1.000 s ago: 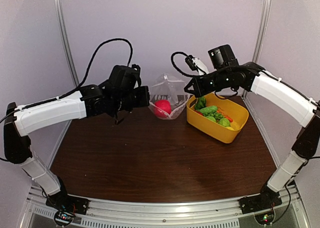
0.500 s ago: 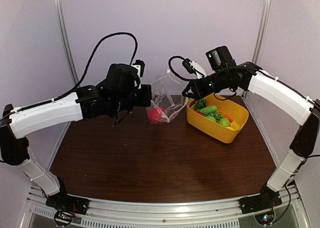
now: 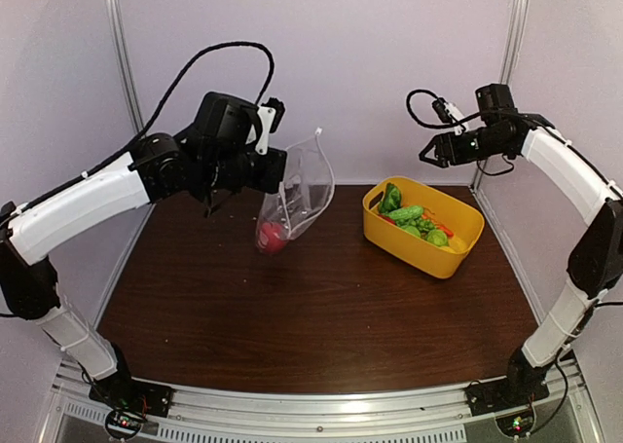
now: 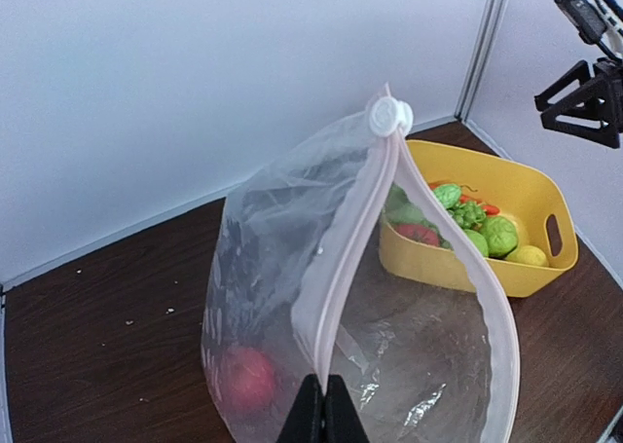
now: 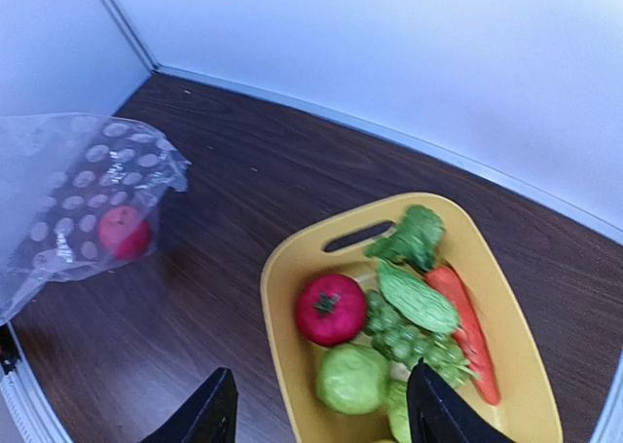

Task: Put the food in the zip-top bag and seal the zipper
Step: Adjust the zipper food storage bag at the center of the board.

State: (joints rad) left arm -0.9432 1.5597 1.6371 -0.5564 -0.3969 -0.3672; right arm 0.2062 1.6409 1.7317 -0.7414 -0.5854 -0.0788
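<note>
The zip-top bag (image 3: pixel 304 192) hangs from my left gripper (image 3: pixel 276 170), which is shut on its mouth edge. In the left wrist view the black fingertips (image 4: pixel 324 412) pinch the pale zipper (image 4: pixel 343 268), whose white slider (image 4: pixel 389 118) sits at the top. The mouth gapes open to the right. One red piece of food (image 3: pixel 273 235) lies at the bag's bottom (image 4: pixel 245 377). More food fills the yellow basket (image 5: pixel 280 268): a red tomato (image 5: pixel 332 309), a green apple (image 5: pixel 352 378), a carrot (image 5: pixel 465 326) and broccoli (image 5: pixel 414 237). My right gripper (image 5: pixel 324 416) is open high above the basket (image 3: pixel 429 153).
The yellow basket (image 3: pixel 465 256) stands at the back right of the brown table (image 3: pixel 321 316). Pale walls and metal corner posts (image 3: pixel 513 44) close in the back and sides. A black cable loops above the left arm (image 3: pixel 209 58).
My right gripper has opened, let go of the bag and swung to the right. The left gripper has lifted the bag up, so it now hangs with the red food at the bottom.
</note>
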